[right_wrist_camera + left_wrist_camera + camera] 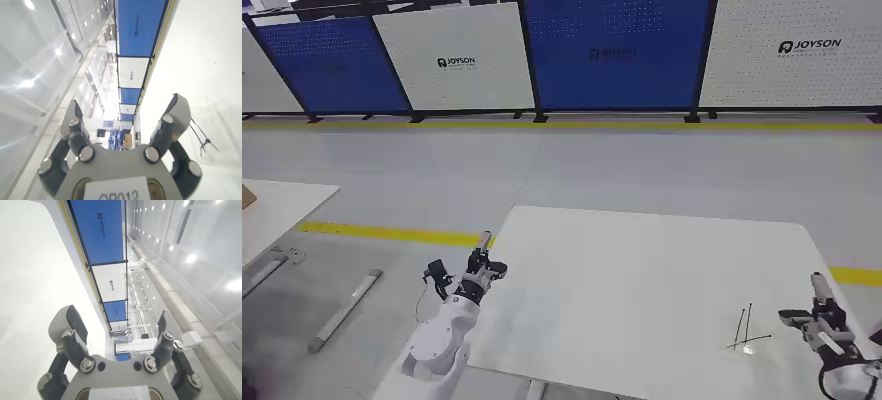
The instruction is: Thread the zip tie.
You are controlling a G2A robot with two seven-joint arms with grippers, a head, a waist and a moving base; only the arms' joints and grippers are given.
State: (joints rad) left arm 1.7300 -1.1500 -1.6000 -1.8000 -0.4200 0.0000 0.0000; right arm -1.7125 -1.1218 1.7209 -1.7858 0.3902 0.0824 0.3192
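Thin black zip ties (747, 330) lie crossed over one another on the white table (642, 290), near its right front corner. The right wrist view shows the same zip ties (205, 141) beside one finger. My right gripper (817, 287) hangs open at the table's right edge, just right of the ties, and holds nothing (125, 106). My left gripper (483, 243) is at the table's left edge, far from the ties. It is open and empty (119, 321), tilted up toward the room.
Blue and white partition panels (612, 50) stand behind a yellow floor line (392, 233). Another white table (277, 205) sits at the left, with a grey bar (342, 310) on the floor beside it.
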